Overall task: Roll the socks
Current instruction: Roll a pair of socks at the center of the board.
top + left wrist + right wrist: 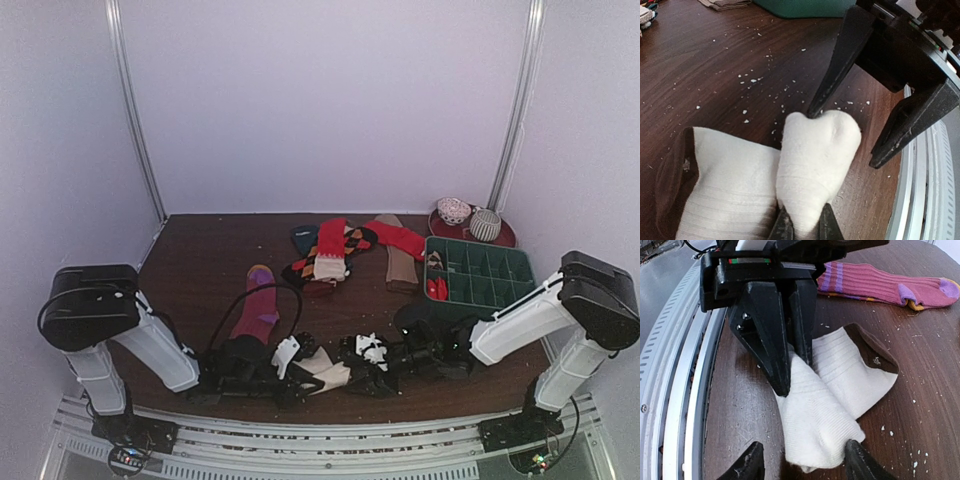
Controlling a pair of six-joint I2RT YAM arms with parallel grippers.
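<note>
**Two arms close in on a half-folded sock.** Low in the middle of the overhead view, the cream-and-brown sock [328, 375] lies folded at the near edge of the desk [715, 60]. The left hand [802, 222] is clamped tight on the folded cream part. The right hand [805, 460] has its jaws apart, straddling the sock's free end, with one fingertip touching the fabric.

The fold looks loose and is held at a single pinch. If the right hand closes on only one layer, it could drag the fold open or tug the fabric out of the left hand's grip. The two hands also sit nose to nose, so a careless turn could knock them together.

Room is tight at the left of the right wrist view, where the metal rail [685, 380] runs just beside the sock. Open desk lies higher in the overhead view, short of the purple-striped sock [875, 282], the loose socks [335, 250] and the green tray [500, 262].
</note>
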